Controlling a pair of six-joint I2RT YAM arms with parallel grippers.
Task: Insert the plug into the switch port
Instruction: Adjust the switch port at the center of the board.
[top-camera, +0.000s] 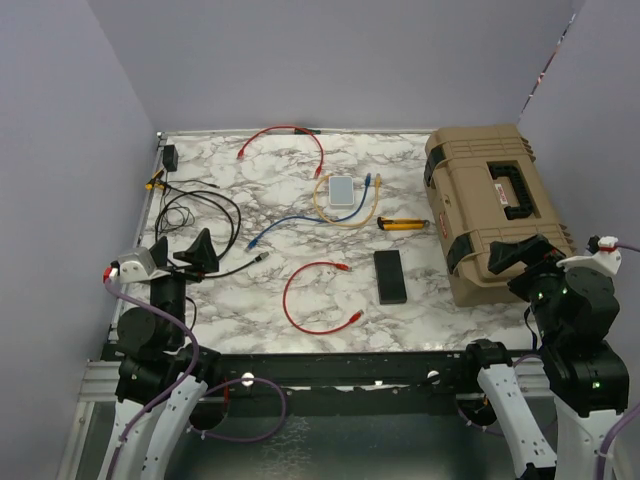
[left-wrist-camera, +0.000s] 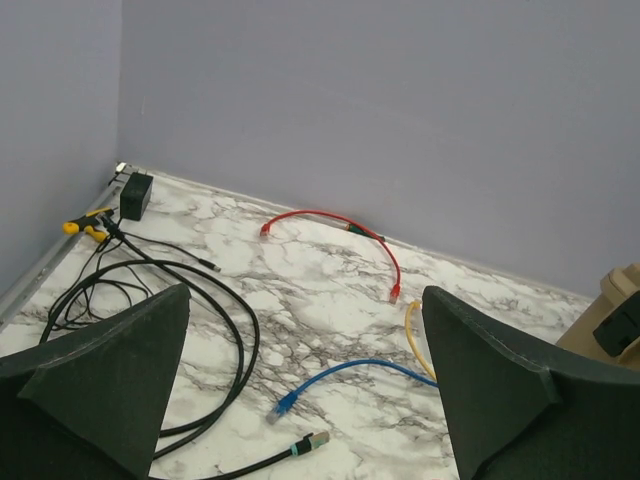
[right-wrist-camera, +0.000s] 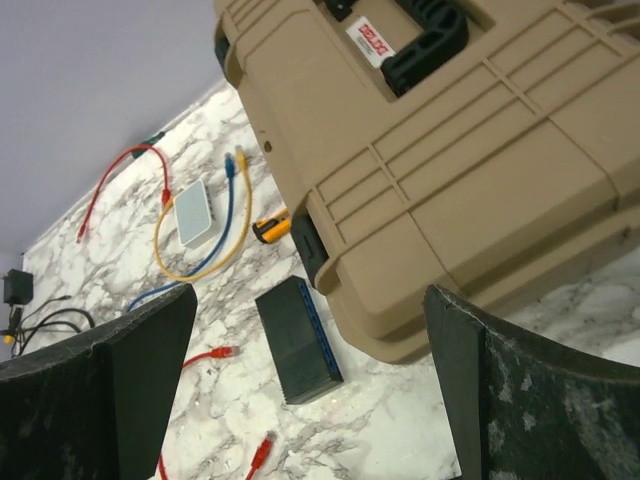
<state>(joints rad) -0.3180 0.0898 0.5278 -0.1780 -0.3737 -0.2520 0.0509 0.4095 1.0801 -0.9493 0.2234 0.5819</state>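
The switch (top-camera: 390, 276) lies flat on the marble table (top-camera: 250, 300), toward the near right. It sits just left of the tan case (top-camera: 480, 215) and right of a looped red cable (top-camera: 285, 300), whose plugs lie loose. Neither tool grasps anything. The left gripper (top-camera: 182, 245) hangs over the table's left side with its jaws spread wide and empty, while the right gripper (top-camera: 527, 252) – equally released – hovers at the case's near end.

You'll see a tan case (top-camera: 480, 215) at right, a grey-white box (top-camera: 342, 191) centrally, a black adapter (top-camera: 170, 157) far left.
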